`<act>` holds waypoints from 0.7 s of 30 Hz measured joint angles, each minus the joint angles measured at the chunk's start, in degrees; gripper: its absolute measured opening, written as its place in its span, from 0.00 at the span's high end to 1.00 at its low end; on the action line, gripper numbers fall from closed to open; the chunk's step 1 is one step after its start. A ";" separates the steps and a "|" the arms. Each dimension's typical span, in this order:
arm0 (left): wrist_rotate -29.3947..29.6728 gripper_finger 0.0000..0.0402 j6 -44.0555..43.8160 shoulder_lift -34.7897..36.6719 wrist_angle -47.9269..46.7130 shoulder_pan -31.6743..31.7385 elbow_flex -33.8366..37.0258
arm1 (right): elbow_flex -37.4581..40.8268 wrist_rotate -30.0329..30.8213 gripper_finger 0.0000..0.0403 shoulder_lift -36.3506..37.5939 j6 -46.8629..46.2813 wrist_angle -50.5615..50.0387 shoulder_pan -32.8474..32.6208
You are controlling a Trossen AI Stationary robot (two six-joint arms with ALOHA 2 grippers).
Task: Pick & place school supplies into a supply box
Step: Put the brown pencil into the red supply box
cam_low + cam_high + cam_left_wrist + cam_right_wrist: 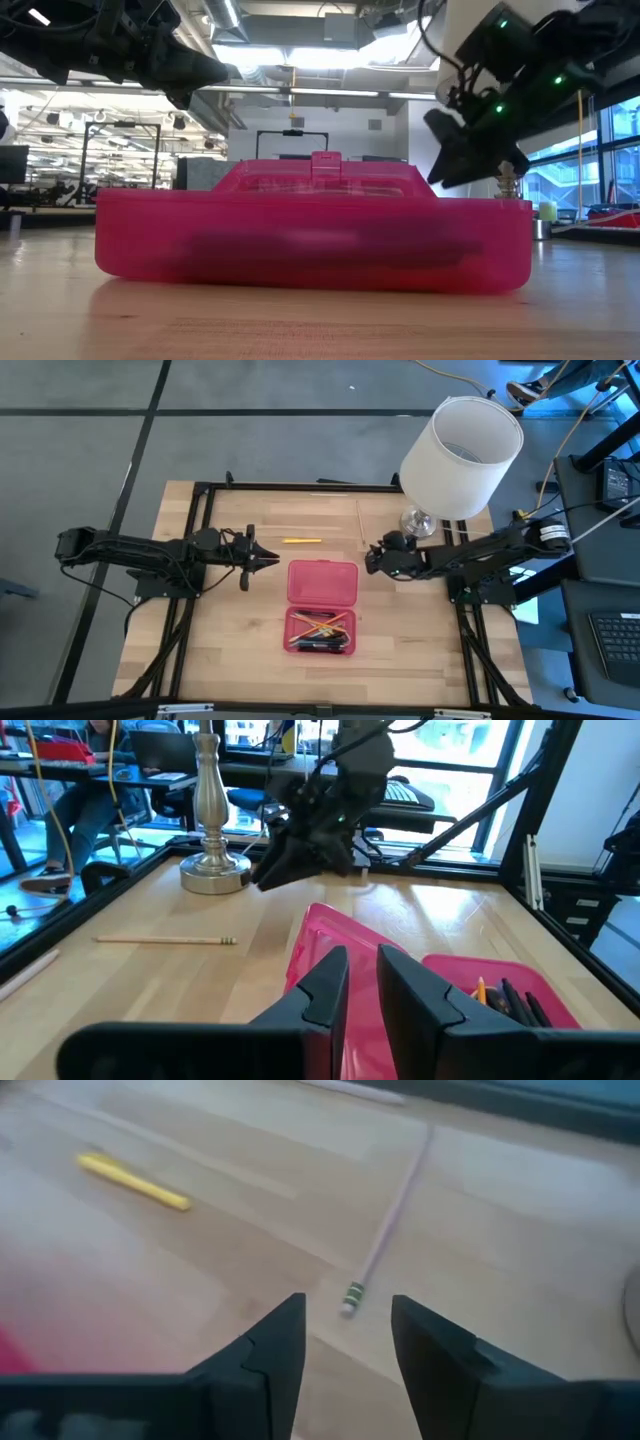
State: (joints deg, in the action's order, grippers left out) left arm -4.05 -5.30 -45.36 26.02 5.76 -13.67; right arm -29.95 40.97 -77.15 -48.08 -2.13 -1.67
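On a wooden table [240, 630], the open supply box [321, 582] already holds several pens. The right gripper [345, 1342], fingers parted and empty, hovers above a pale pencil [385, 1230], apparently the next pick; the left gripper [360, 982] waits slightly parted beside the box

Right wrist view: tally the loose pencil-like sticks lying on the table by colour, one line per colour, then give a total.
Yellow pencil: 1
Pale pencil with a green band at its end: 1
Pale stick at the picture's edge, kind unclear: 1
Total: 3
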 joint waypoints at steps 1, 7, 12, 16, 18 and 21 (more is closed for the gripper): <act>-0.01 0.88 0.00 0.00 0.00 0.00 0.00 | 0.00 -0.09 0.62 -0.80 -0.75 0.37 0.56; -0.01 0.87 0.04 0.00 0.00 0.00 0.00 | 0.00 -3.08 0.62 -4.58 -3.08 2.62 4.34; -0.01 0.87 0.04 -0.02 0.00 -0.01 -0.02 | 0.02 -8.05 0.62 -7.43 -4.08 5.71 7.70; -0.03 0.88 0.04 -0.02 0.00 0.00 -0.04 | 0.02 -8.09 0.62 -10.04 -2.63 9.11 9.14; -0.03 0.87 0.04 -0.02 0.00 -0.01 -0.04 | 0.02 -8.09 0.62 -11.35 -2.61 10.69 9.43; -0.03 0.87 0.04 -0.02 0.00 0.00 -0.04 | 0.02 -8.07 0.62 -13.76 -2.56 13.62 9.55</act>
State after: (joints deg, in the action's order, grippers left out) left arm -4.08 -5.26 -45.39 26.02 5.76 -13.72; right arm -29.93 32.91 -90.90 -50.64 11.49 7.88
